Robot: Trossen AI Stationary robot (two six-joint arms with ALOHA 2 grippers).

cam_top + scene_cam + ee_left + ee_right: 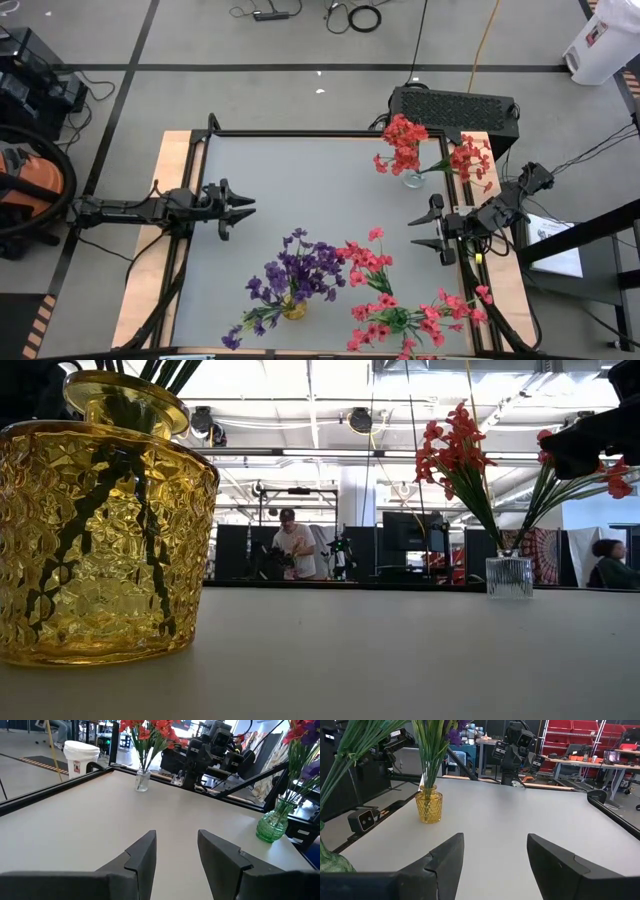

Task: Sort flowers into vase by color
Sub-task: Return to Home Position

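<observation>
Taking the table (300,170) in the high view as a clock face, my left gripper (240,215) hangs at 9 o'clock, near the left edge and pointing toward the centre. Its fingers (142,855) are spread apart, and my left wrist view shows bare table top in the gap. My right gripper (414,231) sits at about 3 o'clock and points back toward the left one. Its fingers (447,857) are spread a little wider, again with plain table between them. The two grippers are well apart and touch none of the vases.

The flowers stand in three bunches. The red flowers (405,145) fan out of a small clear vase (413,180) at about 1 o'clock, near the far edge and just beyond my right gripper. The purple flowers (300,270) fill a yellow vase (293,308) at 6 o'clock by the near edge. In the low view this yellow vase (100,540) looms very close to the camera, with dark stems showing through its patterned glass. The pink flowers (372,262) spread from a green vase (398,320) at about 5 o'clock, just beside the purple bunch, their blossoms nearly meeting. All three vases are upright
</observation>
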